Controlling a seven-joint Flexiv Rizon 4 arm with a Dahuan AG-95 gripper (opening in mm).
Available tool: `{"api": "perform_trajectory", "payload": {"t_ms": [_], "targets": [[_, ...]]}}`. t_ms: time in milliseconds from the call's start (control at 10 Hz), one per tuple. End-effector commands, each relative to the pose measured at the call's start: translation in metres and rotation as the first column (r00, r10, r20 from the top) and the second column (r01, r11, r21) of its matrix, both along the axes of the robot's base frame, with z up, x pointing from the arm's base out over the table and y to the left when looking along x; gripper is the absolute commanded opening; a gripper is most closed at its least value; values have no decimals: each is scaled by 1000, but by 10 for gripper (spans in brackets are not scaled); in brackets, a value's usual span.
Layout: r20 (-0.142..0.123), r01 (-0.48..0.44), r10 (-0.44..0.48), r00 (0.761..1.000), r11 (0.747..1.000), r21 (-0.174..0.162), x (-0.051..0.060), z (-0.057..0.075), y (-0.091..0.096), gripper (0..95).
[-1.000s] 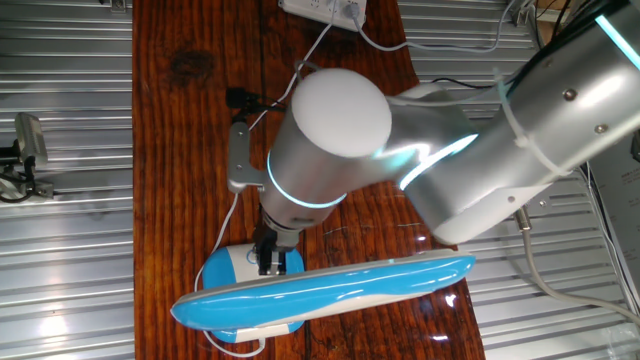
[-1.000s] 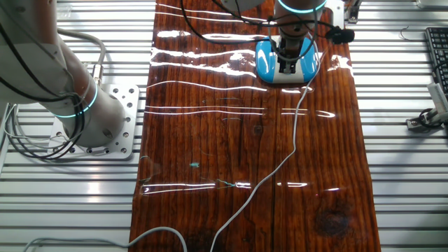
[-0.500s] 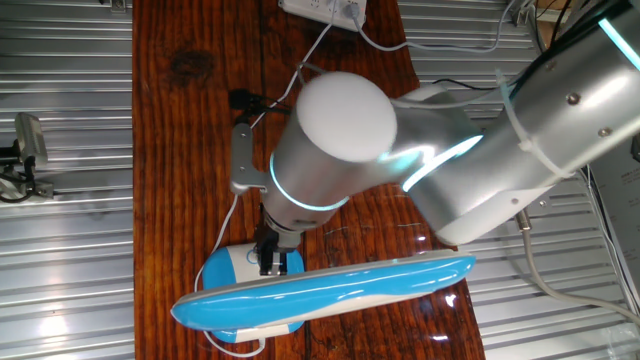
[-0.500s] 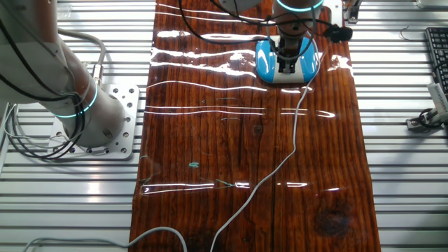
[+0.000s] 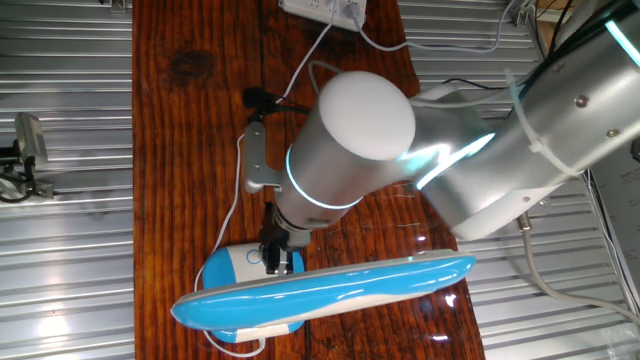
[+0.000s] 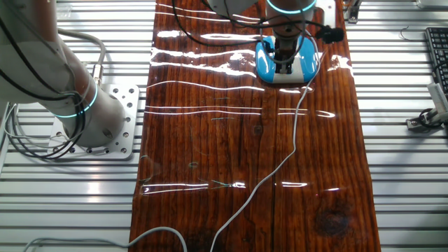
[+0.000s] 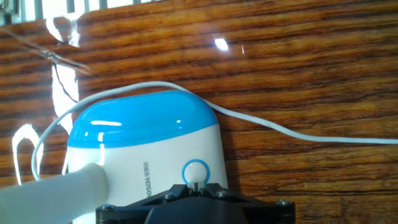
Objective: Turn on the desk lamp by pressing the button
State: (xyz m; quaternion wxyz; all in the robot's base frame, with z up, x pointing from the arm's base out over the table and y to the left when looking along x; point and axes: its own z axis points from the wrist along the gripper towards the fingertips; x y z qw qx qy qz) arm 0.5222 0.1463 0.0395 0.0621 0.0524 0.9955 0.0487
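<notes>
Read small blue lettering on the white face of the lamp (image 7: 146,146) base in the hand view, printed sideways beside a blue ring button (image 7: 195,172); too blurred to spell out with confidence. No other legible writing found.

Noted lamp at one end of the wooden table (image 5: 190,120), base rounded, blue on top and white below. Saw long tapered head (image 5: 330,290) lying across the table's width in one fixed view, thick blue end at the base side, thin tip pointing toward the far edge, head roughly level above the wood. Traced thin white cord (image 6: 290,150) from the base down the length of the table.

Observed arm reaching in from the side, wrist turned straight down, gripper (image 5: 277,262) directly over the base (image 6: 285,59) just beside the head. Found dark gripper body filling the bottom of the hand view right at the ring button. Fingers were together; could not tell whether they touched the button.
</notes>
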Motion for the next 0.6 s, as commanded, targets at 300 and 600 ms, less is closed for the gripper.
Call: {"api": "perform_trajectory", "payload": {"t_ms": [300, 600], "targets": [[-11, -4, 4, 1000, 1000, 11, 5, -47, 4, 0], [-8, -16, 15, 1000, 1000, -4, 5, -47, 4, 0]]}}
